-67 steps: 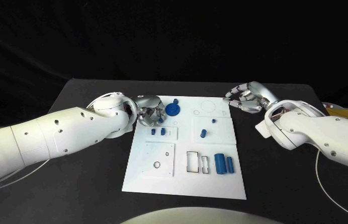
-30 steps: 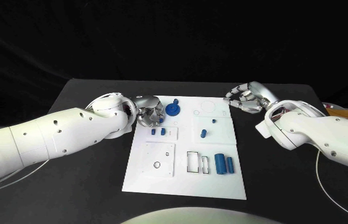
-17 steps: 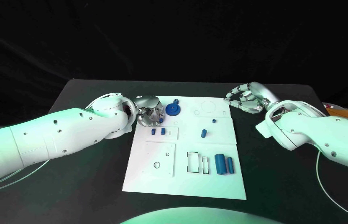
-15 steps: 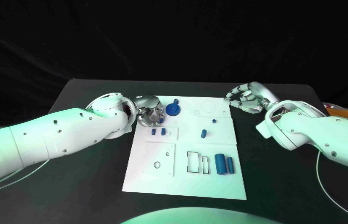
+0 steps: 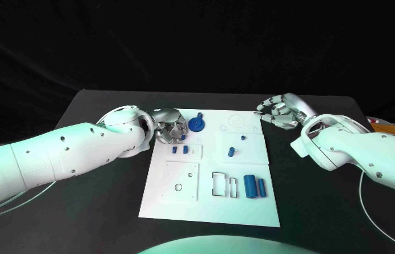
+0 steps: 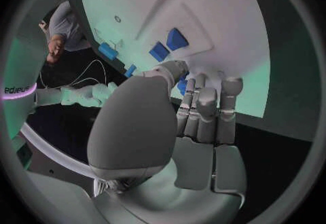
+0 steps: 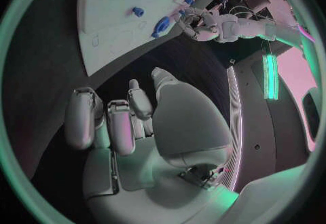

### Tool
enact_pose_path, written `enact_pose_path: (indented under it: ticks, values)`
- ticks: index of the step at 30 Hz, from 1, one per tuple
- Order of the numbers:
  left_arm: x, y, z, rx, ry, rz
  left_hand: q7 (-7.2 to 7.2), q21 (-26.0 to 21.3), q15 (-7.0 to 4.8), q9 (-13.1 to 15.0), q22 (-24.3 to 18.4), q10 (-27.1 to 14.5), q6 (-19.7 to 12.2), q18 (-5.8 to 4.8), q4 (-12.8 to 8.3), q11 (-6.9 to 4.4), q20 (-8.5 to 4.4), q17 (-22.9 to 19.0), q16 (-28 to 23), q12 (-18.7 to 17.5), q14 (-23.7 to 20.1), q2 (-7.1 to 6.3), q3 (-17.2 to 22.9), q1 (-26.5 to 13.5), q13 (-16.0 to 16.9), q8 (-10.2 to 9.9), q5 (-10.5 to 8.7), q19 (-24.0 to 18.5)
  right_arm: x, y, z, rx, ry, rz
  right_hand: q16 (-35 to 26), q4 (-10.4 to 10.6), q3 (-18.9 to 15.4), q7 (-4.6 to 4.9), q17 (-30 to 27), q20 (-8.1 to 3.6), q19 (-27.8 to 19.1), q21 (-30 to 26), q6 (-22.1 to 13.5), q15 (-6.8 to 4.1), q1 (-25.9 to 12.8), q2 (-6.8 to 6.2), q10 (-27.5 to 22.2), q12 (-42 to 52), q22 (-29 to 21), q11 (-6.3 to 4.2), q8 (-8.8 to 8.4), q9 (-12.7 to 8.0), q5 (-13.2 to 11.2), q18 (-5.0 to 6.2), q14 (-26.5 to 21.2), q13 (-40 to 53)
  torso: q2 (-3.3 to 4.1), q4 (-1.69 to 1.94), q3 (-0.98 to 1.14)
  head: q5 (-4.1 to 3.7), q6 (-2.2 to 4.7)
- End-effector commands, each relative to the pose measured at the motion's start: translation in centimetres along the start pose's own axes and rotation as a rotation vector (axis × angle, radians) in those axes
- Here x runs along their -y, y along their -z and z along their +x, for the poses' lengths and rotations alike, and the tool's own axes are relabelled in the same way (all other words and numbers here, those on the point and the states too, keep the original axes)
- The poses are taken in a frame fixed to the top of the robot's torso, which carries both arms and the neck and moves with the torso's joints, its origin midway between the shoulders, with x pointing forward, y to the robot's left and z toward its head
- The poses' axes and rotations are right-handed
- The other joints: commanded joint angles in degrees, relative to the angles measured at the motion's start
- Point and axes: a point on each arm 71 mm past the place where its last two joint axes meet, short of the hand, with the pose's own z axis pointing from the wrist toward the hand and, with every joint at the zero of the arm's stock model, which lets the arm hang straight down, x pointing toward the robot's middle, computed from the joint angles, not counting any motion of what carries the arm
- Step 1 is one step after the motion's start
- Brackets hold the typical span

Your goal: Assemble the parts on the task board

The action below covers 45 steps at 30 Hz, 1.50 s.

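Observation:
The white task board lies mid-table. My left hand hovers over its far left corner, fingers curled in. In the left wrist view a small blue part shows on the board beyond the thumb and fingers of that hand. A round blue part stands just right of the hand. Two small blue parts lie nearer me. A blue peg and two blue bars lie further right. My right hand is curled with nothing in it, just off the board's far right corner.
A square plate with two holes and a rectangular slot are on the near half of the board. The black table lies bare on both sides of the board.
The left hand's fingers have opened a little and shifted slightly at the board's far left corner. The right hand and the loose parts have stayed put.

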Motion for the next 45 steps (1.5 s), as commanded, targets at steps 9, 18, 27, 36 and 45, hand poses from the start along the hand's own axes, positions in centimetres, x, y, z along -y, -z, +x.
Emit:
enact_pose_path:
  ticks: [9, 18, 27, 36, 45]
  values:
    - [-0.6, 0.7, -0.7, 0.061, 0.082, 0.006, -0.04, -2.3, 0.47, -0.54, -2.21, -2.32, -0.47, 0.88, 0.04, 0.51, 0.34, -4.09, -1.18, 0.01, -2.58, 0.1, -1.36, 0.3, -0.35, -0.17, 0.39, -2.58, -0.7, 0.0, 0.6, -0.06, 0.059, -0.073, -1.62, -0.27, 6.37, -0.39, -0.24, -0.58, -0.71, -3.05, 2.03, -1.1, 6.07, -3.58, -12.71, -32.63, 4.24, -0.62, 0.52, -0.66, -3.76, 1.25, 2.57, -31.37, -0.02, -0.02, -0.03, -0.25, 0.18]
    - [-2.1, 2.5, -2.8, 0.155, 0.467, 0.045, 0.23, -9.47, 0.37, -0.98, -8.94, -2.38, 1.46, 2.42, 1.71, 0.27, 0.45, -15.28, -5.58, 2.13, -9.14, 1.0, -4.31, -0.07, -0.24, 1.47, 0.5, -8.8, -1.5, 0.3, 1.8, -0.172, 0.233, -0.161, -1.07, -1.21, 13.18, -0.42, 0.99, -0.39, 0.16, -1.81, 5.42, -0.69, 9.65, -6.97, -11.98, -46.57, 5.56, -0.19, -0.77, -1.69, -4.88, 0.93, 2.88, -43.49, -0.08, 0.02, 0.02, -1.35, 0.49]
    - [-3.6, 4.8, -4.7, 0.3, 0.96, 0.08, 0.79, -20.29, 0.94, -2.49, -15.94, -3.03, 1.29, 2.47, 3.05, 0.61, 0.94, -23.77, -16.49, 4.7, -17.9, 1.3, -4.96, 0.02, -0.46, 2.28, 0.39, -13.6, -3.0, 0.4, 3.9, -0.293, 0.621, -0.234, -0.86, -1.66, 14.88, -0.45, 1.34, 0.3, 0.6, -1.09, 5.86, 0.02, 8.29, -9.59, -12.9, -53.84, 6.33, 0.74, -2.4, -2.32, -5.24, 0.75, 2.94, -50.0, -0.02, 0.1, -0.08, -2.54, 0.97]
    - [-4.1, 6.0, -5.2, 0.354, 1.161, 0.122, 1.3, -22.13, 1.06, -2.82, -17.26, -2.25, 2.29, 2.57, 2.55, 0.8, 1.01, -25.2, -17.96, 6.22, -18.23, 2.46, -4.43, 1.06, -0.41, 3.03, 0.47, -13.05, -4.4, -0.4, 5.0, -0.247, 0.8, -0.256, -0.67, -1.94, 15.27, -0.37, 1.67, 0.42, 1.03, -0.35, 6.52, 0.12, 8.3, -9.47, -12.64, -54.88, 6.81, 0.85, -2.46, -2.31, -5.05, 0.59, 3.03, -51.35, 0.06, 0.07, -0.15, -2.88, 1.21]
    - [-4.2, 6.5, -5.4, 0.373, 1.213, 0.136, 1.19, -22.13, 0.89, -2.86, -17.31, -1.42, 2.71, 2.58, 2.44, 0.62, 0.85, -25.43, -18.07, 6.71, -17.87, 2.58, -4.22, 1.15, -0.37, 3.29, 0.45, -12.65, -5.1, -0.8, 5.8, -0.23, 0.844, -0.272, -0.62, -2.15, 15.83, -0.44, 1.72, 0.45, 1.32, 0.15, 7.29, 0.1, 8.33, -9.22, -11.9, -55.38, 7.14, 0.8, -2.37, -2.25, -4.48, 0.49, 3.04, -52.29, 0.07, 0.11, -0.27, -2.68, 0.97]
